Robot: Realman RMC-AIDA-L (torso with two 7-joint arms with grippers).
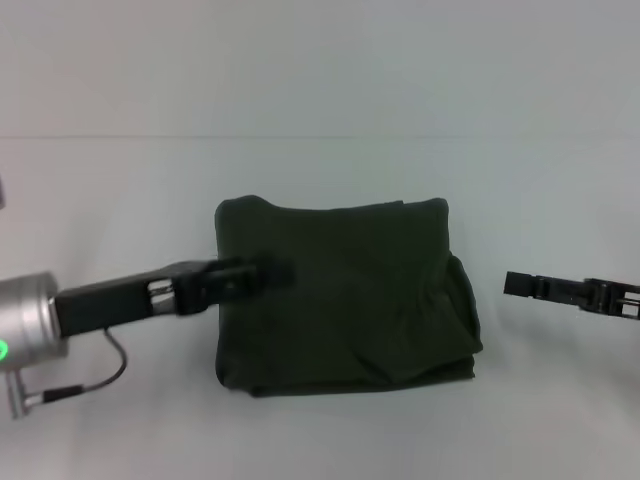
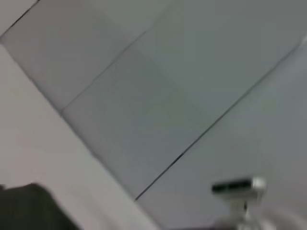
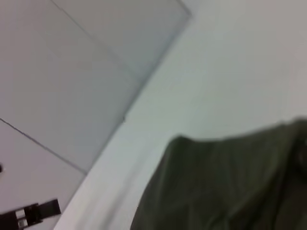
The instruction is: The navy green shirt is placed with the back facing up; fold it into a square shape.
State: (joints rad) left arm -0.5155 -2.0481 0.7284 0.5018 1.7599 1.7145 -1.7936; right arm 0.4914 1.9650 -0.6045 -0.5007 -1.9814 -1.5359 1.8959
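- The left claw (image 1: 272, 271) reaches in from the robot's left side and sits over the near-left part of the folded shirt, its black tip against the dark cloth. Black on dark olive gives no outline, so I cannot tell whether it is parted, but it is not pinched on fabric.
- Its silver wrist with a green light and a thin looping cable hangs well above the tabletop (image 1: 110, 200), well left of the garment. At that height it is not pressing or smoothing a fold.
- The navy green shirt (image 1: 350, 300) lies in the middle of the white tabletop, already folded into a compact, roughly square packet with its plain side up. No lettering shows.
- The left and far edges look fairly straight. The right side is less tidy: layers bulge out and stack toward the near-right corner, so I would judge the folding nearly finished and only tidying left.
- In the right wrist view the shirt (image 3: 230, 187) fills the lower corner as a rounded dark mass on the pale surface.
- The right claw (image 1: 520, 285) hovers beside the shirt on the robot's right, apart from the cloth and holding nothing. Whether it is open or closed I cannot tell. It seems to wait clear of the bulging edge.
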